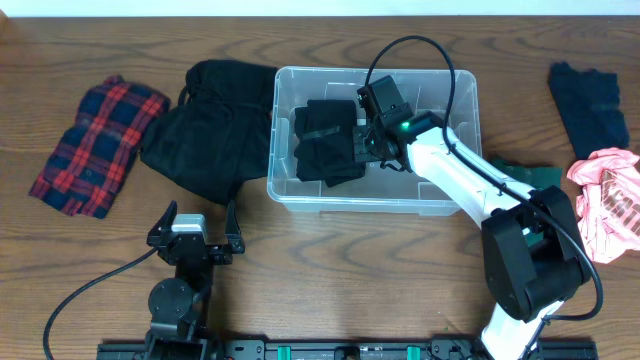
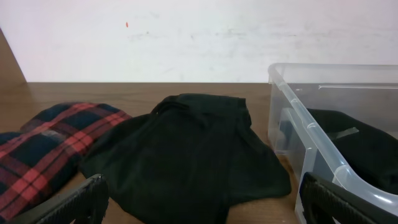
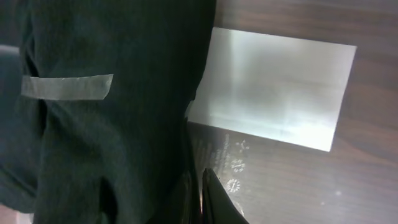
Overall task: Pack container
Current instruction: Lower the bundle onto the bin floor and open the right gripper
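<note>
Left arm [image 1: 180, 290] folded low in front of the container [image 1: 372, 206], off its left front corner. Left hand [image 1: 196, 226] level, fingers [image 2: 81, 202] spread wide. Right arm [image 1: 470, 180] stretched from beyond the container's right front corner, over its rim. Right hand [image 1: 366, 142] down inside, fingers [image 3: 214, 196] pressed nearly together.

Wooden table [image 1: 350, 270] carried loose clothes. A red-and-navy plaid cloth [image 1: 98, 148] lay crumpled at the far left. Just beside it on the right was a rumpled black garment [image 1: 215, 125], spread wide; whether the two touched was unclear. At the far right, toward the back, lay a dark navy garment [image 1: 590, 100], and just in front of it a bunched pink garment [image 1: 610, 195]. A dark green cloth [image 1: 535, 177] showed only partly, just left of the pink one. A plain white wall [image 2: 186, 37] stood behind the table.
</note>
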`<state>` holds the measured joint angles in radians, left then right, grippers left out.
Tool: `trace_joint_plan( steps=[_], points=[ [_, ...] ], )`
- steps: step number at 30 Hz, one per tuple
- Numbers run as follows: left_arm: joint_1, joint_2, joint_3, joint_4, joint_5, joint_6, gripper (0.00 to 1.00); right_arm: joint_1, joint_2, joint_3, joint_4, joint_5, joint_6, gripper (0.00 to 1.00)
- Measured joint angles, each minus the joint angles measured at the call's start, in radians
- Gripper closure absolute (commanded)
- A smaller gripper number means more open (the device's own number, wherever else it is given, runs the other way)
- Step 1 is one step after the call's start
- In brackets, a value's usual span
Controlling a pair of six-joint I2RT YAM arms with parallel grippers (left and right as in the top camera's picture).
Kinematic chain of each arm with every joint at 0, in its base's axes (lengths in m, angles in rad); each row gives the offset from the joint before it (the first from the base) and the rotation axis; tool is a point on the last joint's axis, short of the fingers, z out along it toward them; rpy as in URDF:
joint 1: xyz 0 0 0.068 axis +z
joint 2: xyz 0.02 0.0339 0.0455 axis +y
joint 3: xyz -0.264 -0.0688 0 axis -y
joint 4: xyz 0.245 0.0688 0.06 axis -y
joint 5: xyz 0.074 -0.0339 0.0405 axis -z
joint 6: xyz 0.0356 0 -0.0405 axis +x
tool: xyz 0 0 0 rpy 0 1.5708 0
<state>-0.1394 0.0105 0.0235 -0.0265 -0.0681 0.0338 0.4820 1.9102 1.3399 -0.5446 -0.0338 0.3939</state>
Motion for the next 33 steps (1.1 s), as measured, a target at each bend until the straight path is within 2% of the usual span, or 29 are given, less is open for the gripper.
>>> trace_joint_plan(
  steps=[6,8,18,33],
  points=[
    [0.0,0.0,0.0,0.0,0.0,0.0,0.02,0.0,0.0,0.0,-0.001,-0.015,0.001,0.94],
    [0.0,0.0,0.0,0.0,0.0,0.0,0.02,0.0,0.0,0.0,-0.001,-0.016,0.001,0.99],
    [0.0,0.0,0.0,0.0,0.0,0.0,0.02,0.0,0.0,0.0,0.0,0.076,0.021,0.99],
    [0.0,0.0,0.0,0.0,0.0,0.0,0.02,0.027,0.043,-0.001,0.007,0.093,0.056,0.99]
  ],
)
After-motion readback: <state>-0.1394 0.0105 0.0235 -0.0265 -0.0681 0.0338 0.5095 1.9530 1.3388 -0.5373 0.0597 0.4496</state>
